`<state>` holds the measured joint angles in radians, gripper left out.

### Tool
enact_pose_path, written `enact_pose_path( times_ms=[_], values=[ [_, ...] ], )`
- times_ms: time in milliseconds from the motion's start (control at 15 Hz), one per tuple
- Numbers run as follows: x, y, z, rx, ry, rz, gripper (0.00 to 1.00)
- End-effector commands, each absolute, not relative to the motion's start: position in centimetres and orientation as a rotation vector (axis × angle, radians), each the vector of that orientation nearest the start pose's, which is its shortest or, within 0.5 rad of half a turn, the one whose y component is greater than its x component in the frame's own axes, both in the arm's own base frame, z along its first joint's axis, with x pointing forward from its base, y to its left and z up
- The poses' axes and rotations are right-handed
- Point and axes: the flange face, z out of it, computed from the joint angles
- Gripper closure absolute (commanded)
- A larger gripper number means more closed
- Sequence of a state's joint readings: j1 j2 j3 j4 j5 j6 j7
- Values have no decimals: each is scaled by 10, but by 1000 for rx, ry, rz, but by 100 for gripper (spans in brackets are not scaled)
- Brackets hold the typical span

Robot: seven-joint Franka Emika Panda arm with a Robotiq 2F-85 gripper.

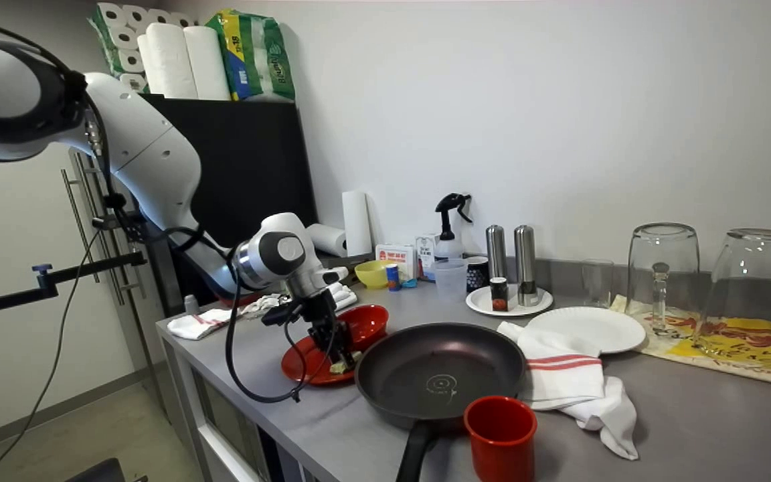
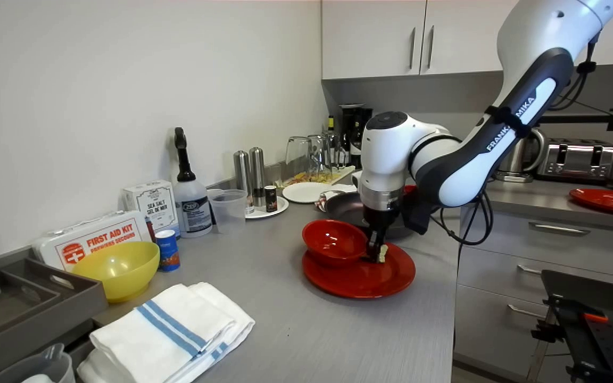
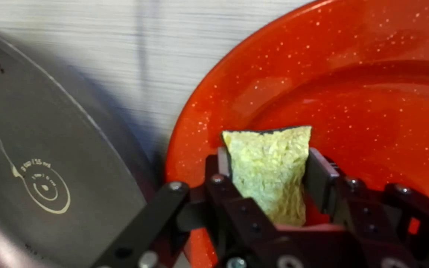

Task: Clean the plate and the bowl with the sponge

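The yellow-green sponge [image 3: 268, 152], rough-faced and dark along one edge, is pinched in the tool [image 3: 270, 169]. Under the tool lies the glossy, white-flecked red plate [image 3: 367, 119]. A shiny red bowl [image 2: 333, 250] just beside the tool overlaps the plate; near the tool stands a black frying pan [image 1: 439, 361], a red cup [image 1: 502, 442] beyond it.

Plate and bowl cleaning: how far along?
Done: getting the sponge; it's clamped in the gripper.
Under way: apparently the red plate; sponge low over its surface.
Left: likely the red bowl; sponge is outside it.
Can't tell if either is clean.
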<state>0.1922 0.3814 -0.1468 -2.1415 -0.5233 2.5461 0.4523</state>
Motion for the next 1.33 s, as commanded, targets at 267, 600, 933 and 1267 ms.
enact_pose_path(
  times_ms=[267, 600, 933, 1267],
  values=[
    [563, 44, 223, -3397, 30, -38, 75],
    [558, 62, 229, -3253, 122, 115, 75],
    [557, 70, 230, -3165, 175, 198, 75],
    [555, 75, 234, -3053, 157, 321, 75]
  ],
)
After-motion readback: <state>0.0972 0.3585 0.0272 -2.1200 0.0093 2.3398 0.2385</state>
